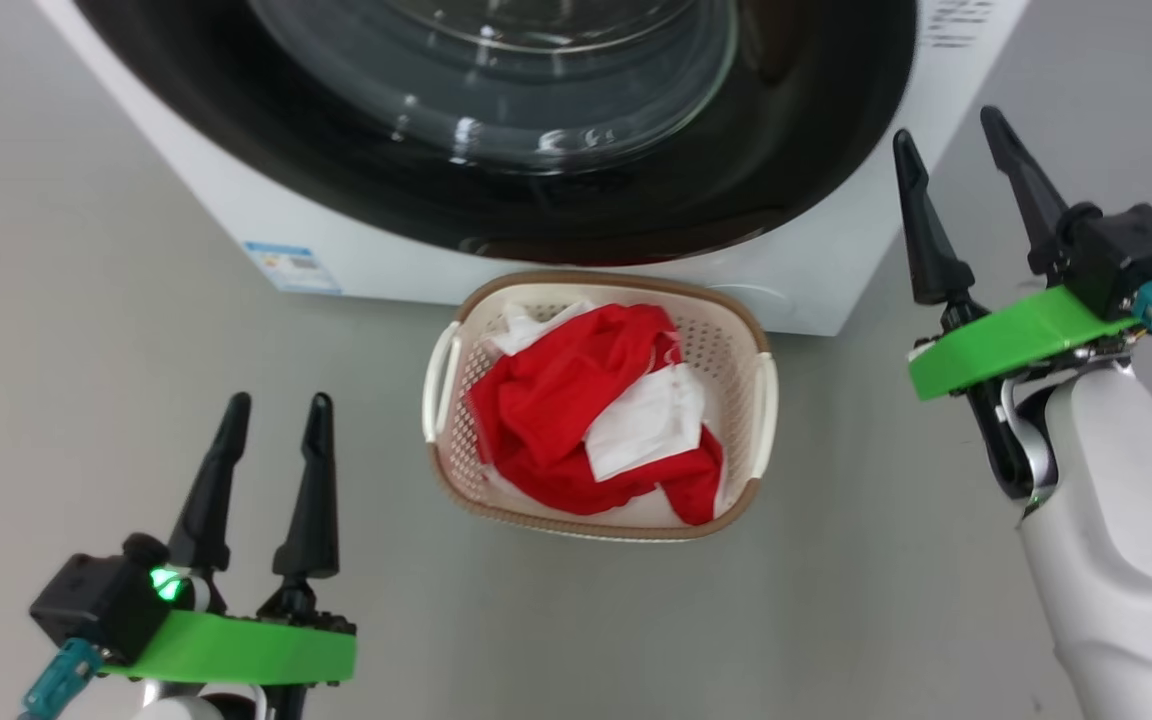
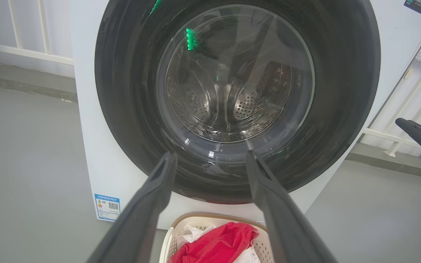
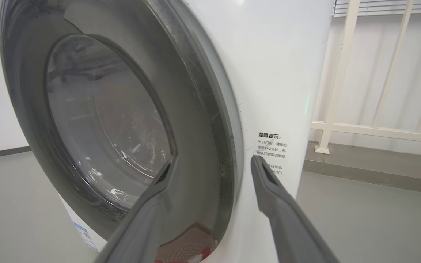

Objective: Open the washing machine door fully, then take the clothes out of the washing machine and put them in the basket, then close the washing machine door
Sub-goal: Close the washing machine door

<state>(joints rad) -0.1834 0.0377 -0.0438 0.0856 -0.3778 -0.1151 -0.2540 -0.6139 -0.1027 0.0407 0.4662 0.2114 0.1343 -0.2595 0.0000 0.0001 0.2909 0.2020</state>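
Observation:
The washing machine [image 1: 236,200] [image 2: 86,120] [image 3: 276,91] stands ahead with its door [image 1: 536,180] [image 2: 238,98] [image 3: 122,120] shut flat against the front. Through the glass the steel drum looks bare. Red and white clothes [image 1: 596,415] [image 2: 214,244] lie in the cream basket [image 1: 761,400] [image 2: 168,237] on the floor just below the door. My left gripper [image 1: 276,405] [image 2: 210,157] hangs open, low and to the left of the basket, pointing at the door. My right gripper [image 1: 951,125] [image 3: 210,162] is open beside the machine's right front edge, holding nothing.
A blue label [image 1: 293,268] [image 2: 107,207] sits at the machine's lower left corner, and printed text [image 3: 272,149] at its right edge. White railings [image 3: 378,73] [image 2: 20,33] stand behind and beside the machine. Grey floor [image 1: 86,350] surrounds the basket.

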